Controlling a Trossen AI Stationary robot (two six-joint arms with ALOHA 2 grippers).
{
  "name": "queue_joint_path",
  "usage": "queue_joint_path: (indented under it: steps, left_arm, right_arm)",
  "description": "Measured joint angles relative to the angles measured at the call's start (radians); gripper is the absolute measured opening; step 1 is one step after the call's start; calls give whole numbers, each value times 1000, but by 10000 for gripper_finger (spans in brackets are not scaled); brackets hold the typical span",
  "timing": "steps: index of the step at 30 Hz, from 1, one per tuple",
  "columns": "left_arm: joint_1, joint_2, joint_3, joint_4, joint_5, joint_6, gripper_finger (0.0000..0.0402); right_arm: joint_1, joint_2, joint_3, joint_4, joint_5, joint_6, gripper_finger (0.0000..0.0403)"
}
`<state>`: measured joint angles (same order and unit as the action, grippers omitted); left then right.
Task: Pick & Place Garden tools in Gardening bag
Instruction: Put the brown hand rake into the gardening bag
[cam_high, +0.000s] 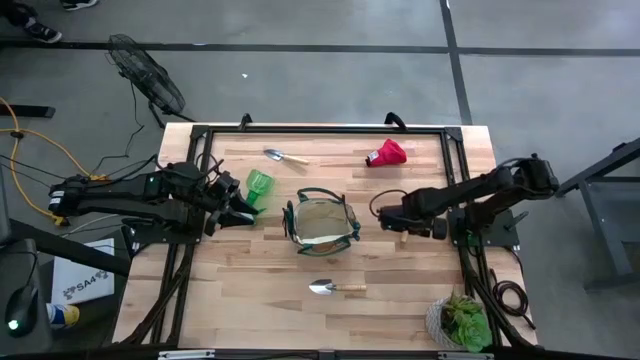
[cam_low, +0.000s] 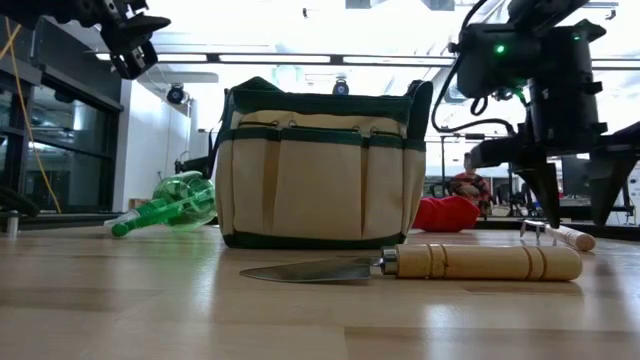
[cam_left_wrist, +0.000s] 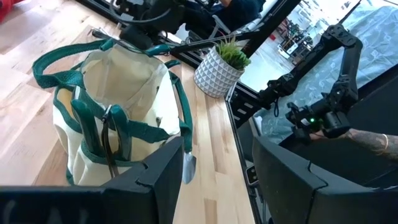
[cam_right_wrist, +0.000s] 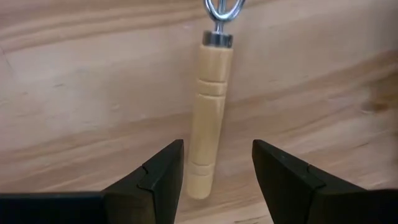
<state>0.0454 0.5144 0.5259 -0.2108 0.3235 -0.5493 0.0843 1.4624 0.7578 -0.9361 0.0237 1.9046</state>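
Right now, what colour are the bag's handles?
Dark green, on a tan bag; the left wrist view shows them best.

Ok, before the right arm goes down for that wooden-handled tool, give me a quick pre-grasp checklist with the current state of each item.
1. Right gripper jaws open: ok, a clear gap shows between them.
2. Wooden-handled tool lined up with the gap: ok, the handle's end lies between the fingertips in the right wrist view.
3. Tool free of neighbours: ok, it lies alone on the table.
4. Right jaws empty: ok, nothing is held.
5. Gardening bag upright, mouth open: ok, the high view looks into its top.
6. Left gripper clear of the bag: ok, it hangs beside the bag, jaws open and empty.
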Motion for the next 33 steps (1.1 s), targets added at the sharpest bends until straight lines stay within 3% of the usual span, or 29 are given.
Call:
queue_joint_path:
  steps: [23,33]
  left_arm:
    - [0,0,0,-3,6,2,186]
    - [0,0,0,-3,6,2,186]
  right_arm:
    - [49,-2,-105,186,4,118,179]
    - [49,-1,-105,186,4,81,84]
